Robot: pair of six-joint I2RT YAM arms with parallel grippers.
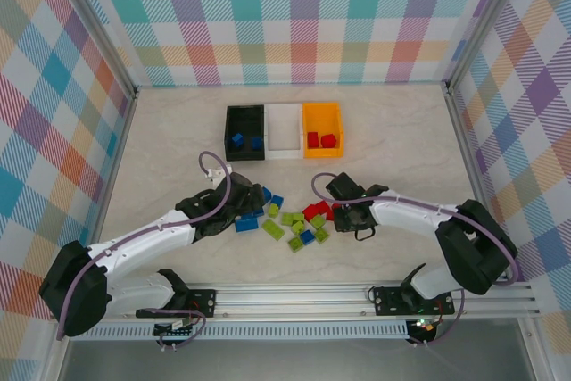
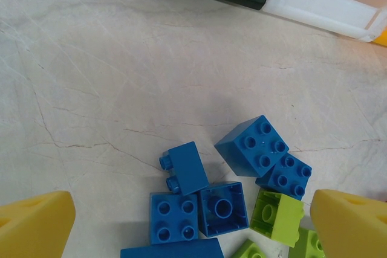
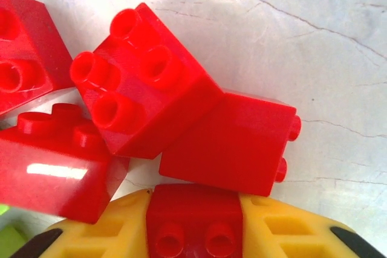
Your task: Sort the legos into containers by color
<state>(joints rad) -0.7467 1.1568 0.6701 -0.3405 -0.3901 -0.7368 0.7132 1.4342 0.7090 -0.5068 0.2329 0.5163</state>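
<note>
Right gripper (image 3: 193, 234): gripping one red brick (image 3: 193, 209) at the edge of the legos (image 1: 290, 220), which are lying on the arms' side of the orange bin (image 1: 322, 154); it is needing a square pinch and a straight lift, since red neighbours (image 3: 145, 83) are crowding it. Left gripper (image 2: 193, 228): standing wide open, holding nothing, hovering over blue bricks (image 2: 251, 146) left of and nearer than the orange bin. Writing, brands: none is showing.

Left fingers (image 2: 36, 225) spread wide, right fingers (image 3: 284, 231) clamped close.
</note>
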